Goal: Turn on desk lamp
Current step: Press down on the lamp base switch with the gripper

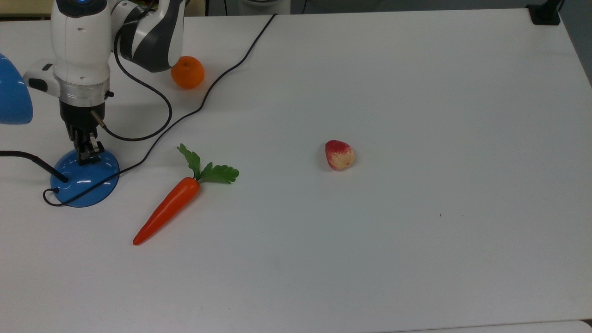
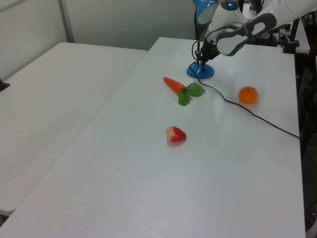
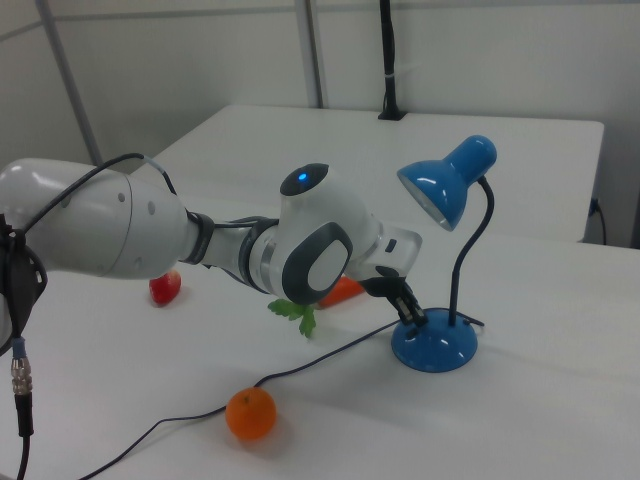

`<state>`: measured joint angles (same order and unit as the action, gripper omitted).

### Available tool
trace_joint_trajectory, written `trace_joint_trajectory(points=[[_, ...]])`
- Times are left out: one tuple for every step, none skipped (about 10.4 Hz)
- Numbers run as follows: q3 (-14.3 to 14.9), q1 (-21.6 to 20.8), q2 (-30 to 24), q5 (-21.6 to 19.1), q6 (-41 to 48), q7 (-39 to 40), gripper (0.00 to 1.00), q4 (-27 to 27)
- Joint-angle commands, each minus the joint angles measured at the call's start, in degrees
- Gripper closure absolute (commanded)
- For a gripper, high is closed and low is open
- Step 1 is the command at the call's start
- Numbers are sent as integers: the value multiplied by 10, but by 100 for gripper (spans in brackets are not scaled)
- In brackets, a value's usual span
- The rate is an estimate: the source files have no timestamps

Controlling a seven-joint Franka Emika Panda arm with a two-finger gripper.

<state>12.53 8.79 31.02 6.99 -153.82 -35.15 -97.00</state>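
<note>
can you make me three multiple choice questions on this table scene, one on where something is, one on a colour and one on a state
1. Where is the gripper?
A. over the peach
B. at the desk lamp's base
C. beside the carrot's tip

2. What colour is the desk lamp?
A. blue
B. green
C. yellow

3. How does the carrot lie?
A. standing upright
B. held in the gripper
C. flat on the table

Answers:
1. B: the top view shows the gripper's tip down on the base's far edge, well apart from the peach.
2. A: the right view shows base and shade both glossy blue.
3. C: it lies on the table with its green leaves toward the orange, nothing touching it.
</note>
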Motion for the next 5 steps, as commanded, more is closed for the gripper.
trace_joint_trajectory(points=[[7,-7,-17,19,-6,-13,100,-23],[7,-8,-19,19,-5,-12,100,-29],[7,-8,-23,21,-5,-11,100,-34],[7,-9,-25,21,-5,-11,100,-36],[7,-9,-26,22,-3,-11,100,-36]])
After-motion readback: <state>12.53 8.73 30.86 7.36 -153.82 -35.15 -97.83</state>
